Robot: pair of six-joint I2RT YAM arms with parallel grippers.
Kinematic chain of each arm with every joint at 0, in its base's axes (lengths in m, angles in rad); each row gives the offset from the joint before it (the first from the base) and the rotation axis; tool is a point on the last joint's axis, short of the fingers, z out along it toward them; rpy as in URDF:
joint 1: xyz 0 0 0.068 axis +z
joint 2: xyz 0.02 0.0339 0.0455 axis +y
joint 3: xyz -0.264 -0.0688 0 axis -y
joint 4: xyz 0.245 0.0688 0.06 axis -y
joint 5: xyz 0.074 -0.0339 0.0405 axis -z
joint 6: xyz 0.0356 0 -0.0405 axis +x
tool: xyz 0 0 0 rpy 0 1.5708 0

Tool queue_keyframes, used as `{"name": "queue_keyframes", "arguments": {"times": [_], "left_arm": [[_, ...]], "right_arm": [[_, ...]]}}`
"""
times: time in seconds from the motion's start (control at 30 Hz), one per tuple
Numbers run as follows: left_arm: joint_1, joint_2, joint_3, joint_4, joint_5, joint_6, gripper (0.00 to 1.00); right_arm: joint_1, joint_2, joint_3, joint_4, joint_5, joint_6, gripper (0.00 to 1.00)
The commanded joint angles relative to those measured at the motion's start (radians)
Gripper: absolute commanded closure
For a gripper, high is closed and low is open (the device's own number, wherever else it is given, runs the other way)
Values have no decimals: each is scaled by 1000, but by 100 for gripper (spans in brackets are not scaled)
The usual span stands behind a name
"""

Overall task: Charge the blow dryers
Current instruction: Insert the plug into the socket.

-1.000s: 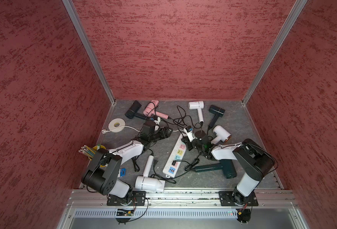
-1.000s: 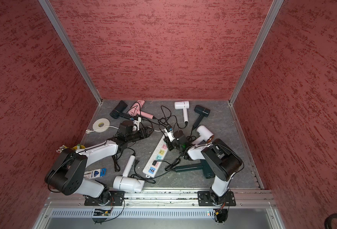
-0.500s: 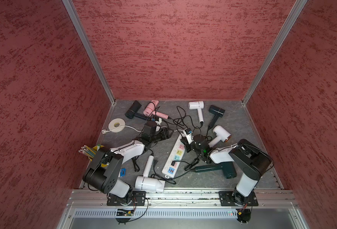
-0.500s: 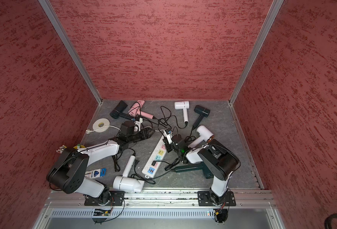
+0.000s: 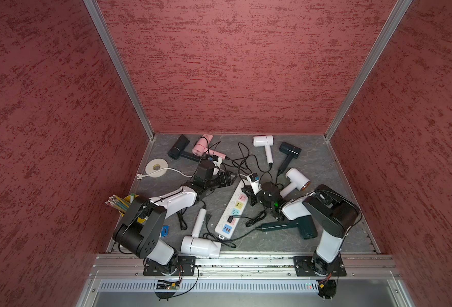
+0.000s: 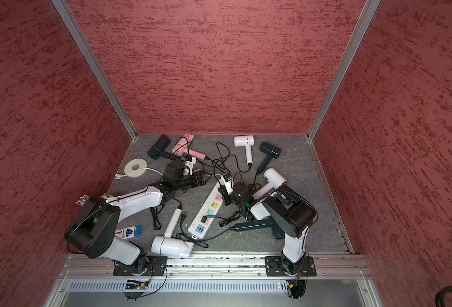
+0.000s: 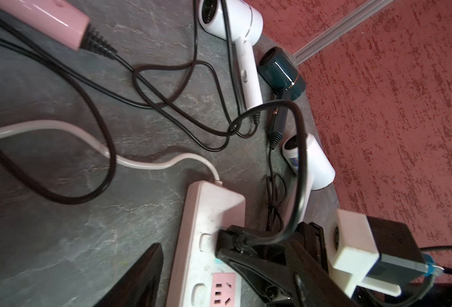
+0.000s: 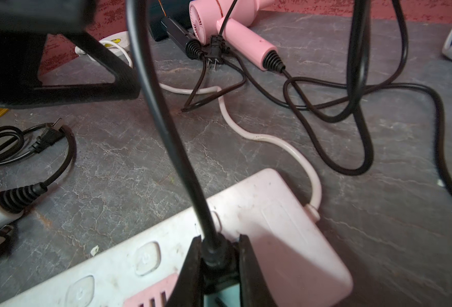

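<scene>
The grey counter (image 5: 323,170) sits between red walls, strewn with black cords. The left arm (image 5: 174,200) reaches over its middle from the near left. The right arm (image 5: 331,212) bends in from the near right. A long white strip (image 5: 234,210) with pastel sockets lies slantwise in the centre, and its white lead (image 5: 178,172) runs toward the far left.

Seven dryers lie flat on the counter around the strip. The near white dryer (image 5: 199,245) is at the front edge, left of the strip's near end. The green dryer (image 5: 306,228) lies right of the strip, partly under the right arm. The right white dryer (image 5: 296,178) is just beyond that arm. Along the back are the black dryer (image 5: 177,150), the pink dryer (image 5: 202,144) just beside it, the far white dryer (image 5: 263,141) and the navy dryer (image 5: 290,150).

The left tool (image 5: 226,181) hangs with jaws apart and empty, just left of the strip's far end. The right tool (image 8: 217,265) is clamped on a plug (image 8: 215,251) over the strip's far end, beside the pink socket (image 8: 150,299). Whether its prongs are seated is hidden. A second plug (image 5: 230,220) sits in a socket near the strip's near end. A tape roll (image 5: 156,167) lies at far left, and a yellow pencil cup (image 5: 126,205) stands by the left arm.
</scene>
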Motion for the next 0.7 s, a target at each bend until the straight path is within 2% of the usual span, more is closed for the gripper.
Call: {"name": "queue_keyframes", "arguments": {"times": [0.0,0.33,0.67], "left_arm": [[-30,26,37,-29,14,43,26],[-1,-18,3,-16,-9,32,26],[24,-72,-36,0,-36,13,26]], "right_arm": [[7,66,-41,-394,-31,36,100],[7,133,111,-595,-25,45,100],[8,49,187,-709,39,83,100]]}}
